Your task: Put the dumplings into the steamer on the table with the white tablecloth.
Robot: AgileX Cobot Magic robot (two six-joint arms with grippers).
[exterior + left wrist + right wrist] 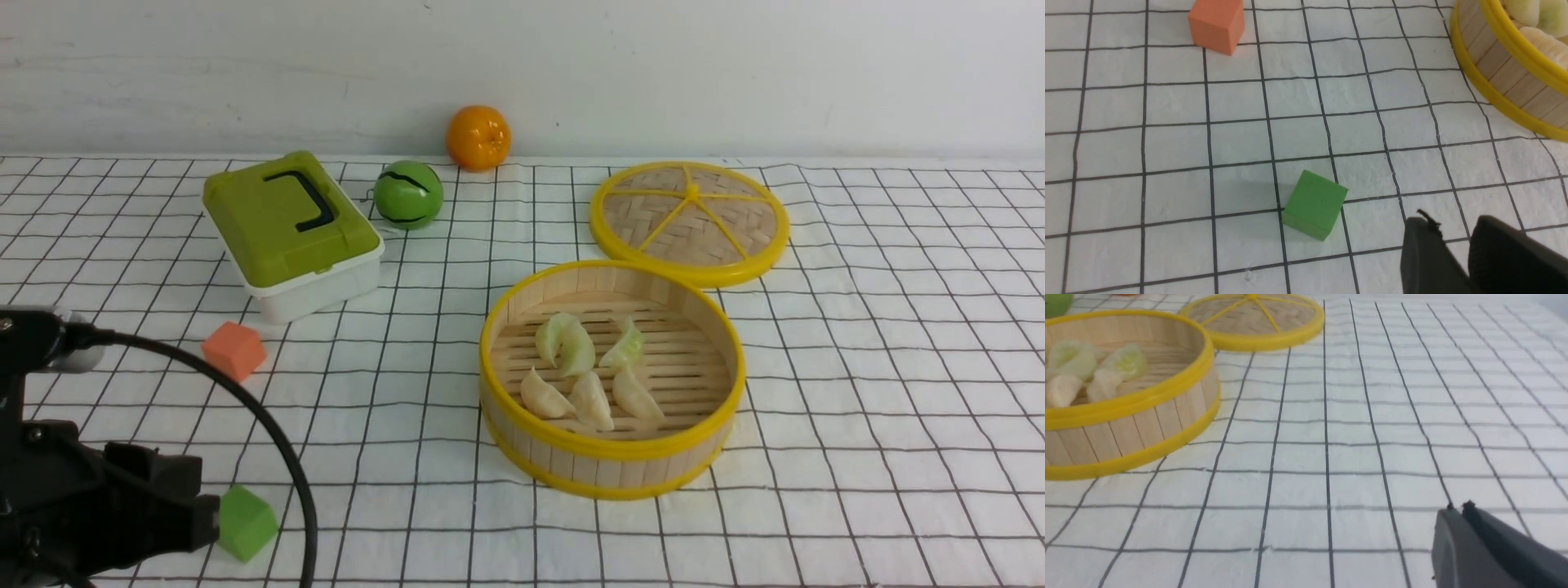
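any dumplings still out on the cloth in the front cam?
No: in the front view all six dumplings lie on the slatted floor of the steamer, and none shows on the white tablecloth.

- Setting: a robot test bench or lab, staged rather than domestic.
- Table [898, 343]: covered wholly by a white grid-lined tablecloth [857, 490], backed by a bare pale wall [735, 65].
- Props laid out: toy food and play pieces, namely an orange cube [234, 349], green cube [246, 523], plastic orange [478, 137], green ball [408, 194].
- A black robot arm [49, 490] with cable is seen at the near edge.
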